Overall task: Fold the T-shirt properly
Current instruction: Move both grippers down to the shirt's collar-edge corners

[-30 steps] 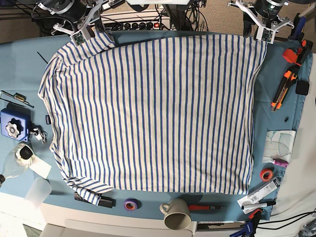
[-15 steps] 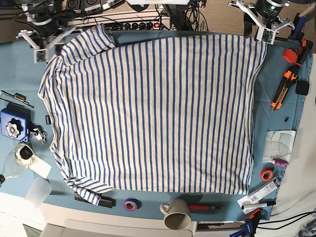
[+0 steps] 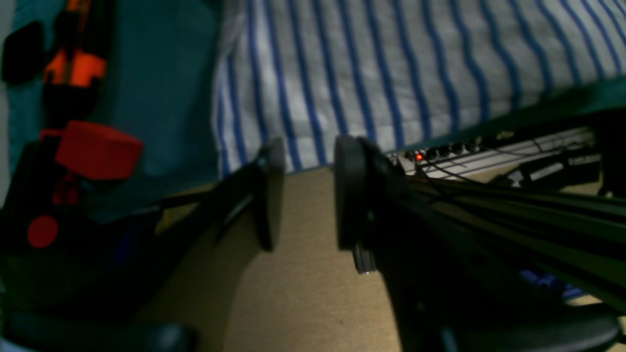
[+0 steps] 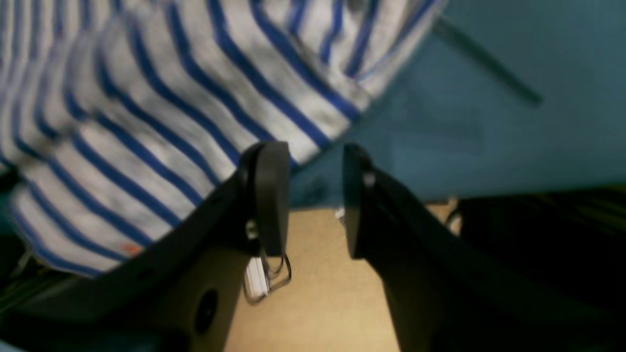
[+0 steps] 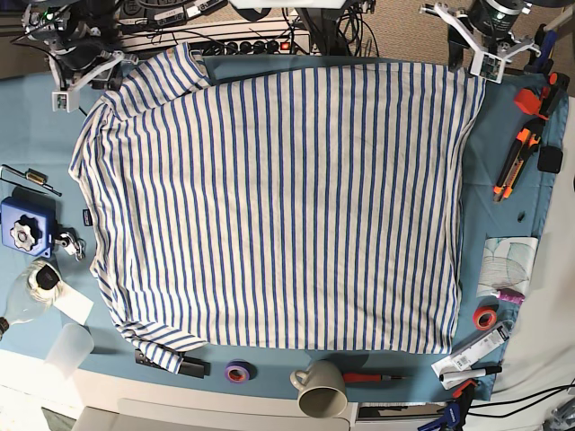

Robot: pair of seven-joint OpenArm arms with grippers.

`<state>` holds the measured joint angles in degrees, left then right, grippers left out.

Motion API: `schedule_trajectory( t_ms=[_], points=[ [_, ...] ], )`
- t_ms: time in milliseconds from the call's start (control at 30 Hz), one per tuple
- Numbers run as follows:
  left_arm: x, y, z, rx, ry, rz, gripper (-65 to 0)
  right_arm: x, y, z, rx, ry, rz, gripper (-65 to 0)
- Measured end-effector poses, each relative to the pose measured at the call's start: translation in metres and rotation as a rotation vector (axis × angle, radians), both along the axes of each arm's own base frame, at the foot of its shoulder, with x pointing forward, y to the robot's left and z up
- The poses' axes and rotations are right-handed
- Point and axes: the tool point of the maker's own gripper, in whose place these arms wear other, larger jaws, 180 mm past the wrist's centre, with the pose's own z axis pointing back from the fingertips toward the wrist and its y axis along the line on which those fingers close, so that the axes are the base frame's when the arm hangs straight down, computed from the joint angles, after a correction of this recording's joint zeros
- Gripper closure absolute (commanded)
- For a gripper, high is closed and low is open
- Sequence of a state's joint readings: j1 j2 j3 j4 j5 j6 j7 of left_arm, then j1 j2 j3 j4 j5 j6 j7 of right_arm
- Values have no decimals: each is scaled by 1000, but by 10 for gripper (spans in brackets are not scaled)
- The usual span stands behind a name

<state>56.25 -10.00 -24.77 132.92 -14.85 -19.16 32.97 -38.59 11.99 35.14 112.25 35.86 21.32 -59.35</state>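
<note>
The white T-shirt with thin blue stripes (image 5: 278, 197) lies spread flat on the teal table cloth (image 5: 40, 126), with a small dark label (image 5: 86, 216) at its left edge. My left gripper (image 5: 490, 54) hovers at the shirt's far right corner, open and empty. In the left wrist view (image 3: 308, 195) its pads stand apart over the table's back edge, just off the striped fabric (image 3: 391, 63). My right gripper (image 5: 79, 76) is open and empty beside the far left sleeve. In the right wrist view (image 4: 310, 200) the sleeve (image 4: 171, 122) lies just left of the pads.
A mug (image 5: 319, 388), a purple tape roll (image 5: 237, 371) and pens lie along the front edge. An orange cutter (image 5: 512, 162) and an orange tape roll (image 5: 486, 317) are on the right. A blue device (image 5: 25, 229) and a clear cup (image 5: 70, 348) are on the left.
My right gripper has moved left off the far left sleeve and now stands beside it. My left gripper has barely shifted. The shirt lies as before.
</note>
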Motion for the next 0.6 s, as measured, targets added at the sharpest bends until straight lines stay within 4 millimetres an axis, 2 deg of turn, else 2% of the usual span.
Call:
schedule_trajectory(
  t_ms=[67,167,300,433,500,600],
  points=[
    [0,-1,0,-3,-1,-7,-191,-9,4,-7,17,37,-9,-192],
    [1,-1,0,-1,-2,-7,-191,-12,23,-9,111,49,22,-192],
    [6,-1,3,-4,-22,-7,-191,-14,24,-10,112,64,30,-192],
    [6,-1,3,-3,-22,-7,-191,-8,33,-3,170,15,49,-192],
    [6,-1,2,-4,-22,-7,-191,-5,30,6,185,-29,67,-192],
    [6,-1,3,-4,-23,-7,-191,-2,11,24,171,-101,36,-192]
  ],
)
